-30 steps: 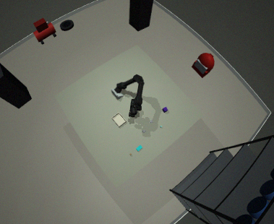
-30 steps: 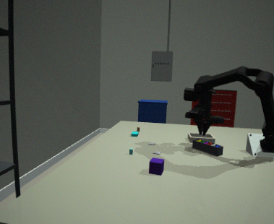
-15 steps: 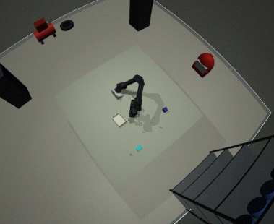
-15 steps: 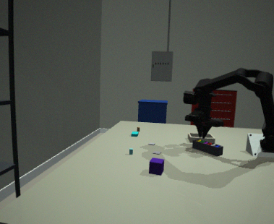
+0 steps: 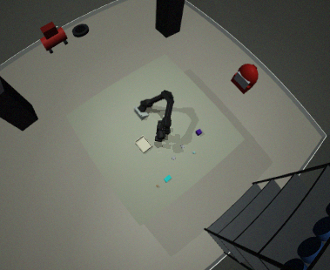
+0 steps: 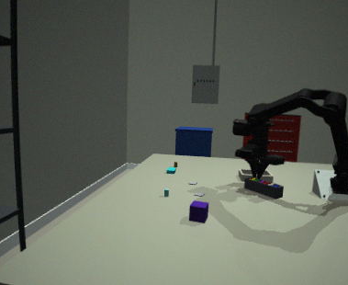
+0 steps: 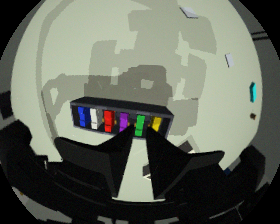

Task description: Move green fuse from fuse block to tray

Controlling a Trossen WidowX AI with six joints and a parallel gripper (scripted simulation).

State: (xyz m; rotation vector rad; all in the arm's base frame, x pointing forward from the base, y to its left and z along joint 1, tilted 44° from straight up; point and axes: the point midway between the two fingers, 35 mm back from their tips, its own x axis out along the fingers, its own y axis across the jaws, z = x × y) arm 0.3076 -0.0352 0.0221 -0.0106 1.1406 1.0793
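We see the green fuse [image 7: 140, 124] seated in the fuse block [image 7: 120, 119], standing upright with its long axis vertical, second from the end where the yellow fuse [image 7: 156, 124] sits. In the wrist view the block is a long dark bar lying crosswise, with a row of small coloured blades: blue [image 7: 83, 117], white [image 7: 94, 119], red [image 7: 108, 120], purple [image 7: 123, 121], green, yellow. Each fuse looks like a flat, smooth plastic tab; finer detail is too small for us to tell.

The end effector [image 7: 138, 137] hangs directly above the block, its two dark, matte, wedge-shaped fingers tapering toward the green fuse. The jaws are drawn in to a narrow gap and we see nothing gripped between them; the tips stand just short of the fuse top, and we cannot tell whether they touch it.

In the exterior view the end effector [image 6: 259, 176] points straight down over the block [image 6: 263, 187], which is a boxy black body resting on the pale, flat surface [image 6: 122, 239]. The tray [image 6: 255, 174], a shallow light rectangular dish with a raised rim, lies just behind the block. A glossy purple cube [image 6: 198, 210] sits well apart from the block, nearer the viewer, and a small cyan piece [image 6: 166, 192] stands further from the block still
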